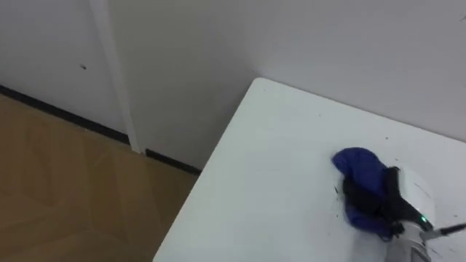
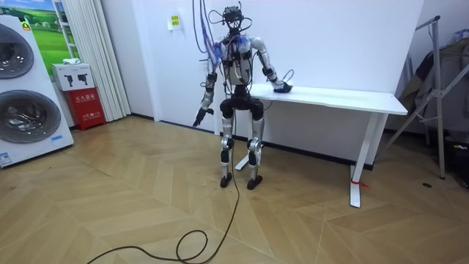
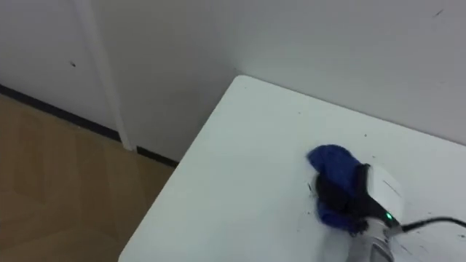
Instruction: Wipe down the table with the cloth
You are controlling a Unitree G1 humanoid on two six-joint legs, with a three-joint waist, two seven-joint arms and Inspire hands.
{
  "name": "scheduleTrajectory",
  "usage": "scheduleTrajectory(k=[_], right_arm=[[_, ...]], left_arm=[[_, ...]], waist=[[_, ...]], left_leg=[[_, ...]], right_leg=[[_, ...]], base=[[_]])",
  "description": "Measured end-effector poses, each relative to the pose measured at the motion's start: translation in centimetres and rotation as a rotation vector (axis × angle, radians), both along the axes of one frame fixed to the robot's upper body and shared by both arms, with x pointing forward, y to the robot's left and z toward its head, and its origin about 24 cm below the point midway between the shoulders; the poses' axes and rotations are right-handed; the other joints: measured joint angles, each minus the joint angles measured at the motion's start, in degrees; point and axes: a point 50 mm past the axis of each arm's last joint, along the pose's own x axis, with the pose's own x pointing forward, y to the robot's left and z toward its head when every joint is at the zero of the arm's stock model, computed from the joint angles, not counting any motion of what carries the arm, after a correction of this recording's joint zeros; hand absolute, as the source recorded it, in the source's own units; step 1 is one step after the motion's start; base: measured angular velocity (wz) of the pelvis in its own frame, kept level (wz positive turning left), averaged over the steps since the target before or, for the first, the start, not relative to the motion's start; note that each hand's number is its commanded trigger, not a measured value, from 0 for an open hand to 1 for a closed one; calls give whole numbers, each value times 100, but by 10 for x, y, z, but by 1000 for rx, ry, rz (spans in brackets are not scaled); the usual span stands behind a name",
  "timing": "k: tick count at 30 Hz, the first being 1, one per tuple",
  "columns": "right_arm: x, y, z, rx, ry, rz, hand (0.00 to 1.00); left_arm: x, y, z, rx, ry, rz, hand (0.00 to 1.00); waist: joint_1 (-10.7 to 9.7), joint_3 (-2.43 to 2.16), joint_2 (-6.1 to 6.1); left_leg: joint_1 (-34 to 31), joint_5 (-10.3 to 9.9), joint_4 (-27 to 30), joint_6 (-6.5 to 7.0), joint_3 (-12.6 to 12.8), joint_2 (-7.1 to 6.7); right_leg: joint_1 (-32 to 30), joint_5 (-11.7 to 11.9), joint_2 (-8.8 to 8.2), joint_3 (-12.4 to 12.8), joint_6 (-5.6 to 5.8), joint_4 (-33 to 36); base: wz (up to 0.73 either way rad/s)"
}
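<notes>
Robot's parked at the corner end of the surface [image 1: 277, 160], right hand [image 1: 382, 198] down on top of the blue cloth [image 1: 358, 169], which sits bunched near the back wall. That hand is gripping the cloth. Left hand [image 2: 196, 117] hangs at its side (too small to read). To wipe well it should probably keep steady downward pressure, sweep in long overlapping passes toward the bare near corner, and catch the dark specks [image 1: 336, 191] beside the cloth. The wad could roll or slip out, so slow strokes seem safer.
</notes>
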Motion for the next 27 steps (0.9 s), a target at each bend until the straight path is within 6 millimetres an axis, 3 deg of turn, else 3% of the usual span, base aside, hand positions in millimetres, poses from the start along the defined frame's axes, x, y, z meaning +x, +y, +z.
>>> scheduleTrajectory(k=[1, 3, 6, 8, 11, 12, 14, 15, 16, 17, 18, 19, 21, 23, 26, 27], right_arm=[[-14, -13, 0, -18, 6, -72, 100], [-33, -27, -2, -46, 31, -157, 100], [-52, -40, -2, -55, 55, -234, 100], [-51, -42, -2, -47, 57, -241, 100], [-26, -37, 2, -17, 62, -227, 100], [-13, -33, 3, 0, 74, -214, 100], [14, -15, 6, 54, 87, -140, 100], [41, 5, 12, 65, 86, -32, 100], [71, 36, 22, 75, 73, 121, 100], [86, 55, 29, 74, 58, 213, 100], [112, 92, 46, 60, 17, 392, 100], [135, 124, 62, 51, -20, 537, 100], [155, 149, 81, 51, -67, 646, 100], [159, 156, 87, 20, -81, 690, 100], [137, 147, 55, 38, 23, 668, 100], [118, 137, 40, 70, 11, 620, 100]], left_arm=[[1, 1, 0, 3, -9, 1, 0], [1, 1, 1, 7, -16, 4, 0], [1, 2, 1, 8, -20, 8, 0], [2, 1, 1, 5, -23, 5, 0], [7, -6, -2, -18, -31, 3, 0], [12, -9, -4, -31, -41, 6, 0], [25, -14, -6, -45, -69, 2, 0], [35, -15, -7, -51, -79, -11, 0], [45, -16, -7, -54, -87, -26, 0], [50, -17, -7, -55, -95, -29, 0], [58, -18, -7, -57, -104, -42, 0], [69, -22, -7, -62, -117, -76, 0], [80, -29, -7, -77, -131, -123, 0], [75, -31, -8, -79, -122, -129, 0], [48, -29, -11, -77, -53, -98, 0], [36, -29, -12, -81, -26, -88, 0]], waist=[[-139, -30, 44], [-248, -73, 54], [-369, -85, 57], [-367, -82, 52], [-307, -77, 49], [-188, -69, 58], [66, -44, 72], [187, -26, 71], [303, 41, 59], [363, 84, 53], [520, 124, 44], [576, 148, 24], [681, 158, 11], [905, 147, 20], [882, 139, 10], [793, 145, 26]], left_leg=[[-7, -91, -22, 113, 1, 22], [3, -101, -18, 114, 4, 25], [94, -115, 8, 93, 25, 32], [104, -118, 15, 79, 79, 39], [98, -101, 9, 58, 179, 49], [127, -97, 3, 52, 307, 73], [118, -91, -1, 41, 537, 114], [69, -84, -2, 32, 583, 123], [29, -77, 3, 27, 583, 124], [5, -71, 3, 22, 583, 126], [-83, -65, 8, -3, 579, 133], [-193, -35, 11, -26, 536, 143], [-290, 21, -6, -18, 365, 138], [-254, 58, -44, -23, 219, 135], [-248, 61, -50, -22, 99, 129], [-239, 61, -30, -22, 57, 118]], right_leg=[[9, -28, 20, -9, 38, 6], [29, -25, 27, 3, 34, 20], [105, -14, 46, 19, 15, 42], [75, -4, 53, 27, -8, 91], [-8, 36, 78, 141, -67, 136], [-101, 49, 99, 253, -88, 217], [-266, 88, 163, 477, -149, 316], [-403, 134, 200, 508, -202, 357], [-529, 164, 230, 504, -250, 420], [-591, 179, 247, 506, -275, 441], [-725, 210, 275, 494, -329, 450], [-799, 232, 288, 453, -363, 403], [-825, 221, 282, 324, -360, 334], [-733, 214, 303, 262, -349, 186], [-546, 189, 258, -5, -307, 73], [-489, 186, 232, -63, -304, 59]], base=[[22], [1], [-9], [-21], [-30], [-65], [-81], [-81], [-74], [-63], [-31], [-9], [48], [49], [49], [56]])
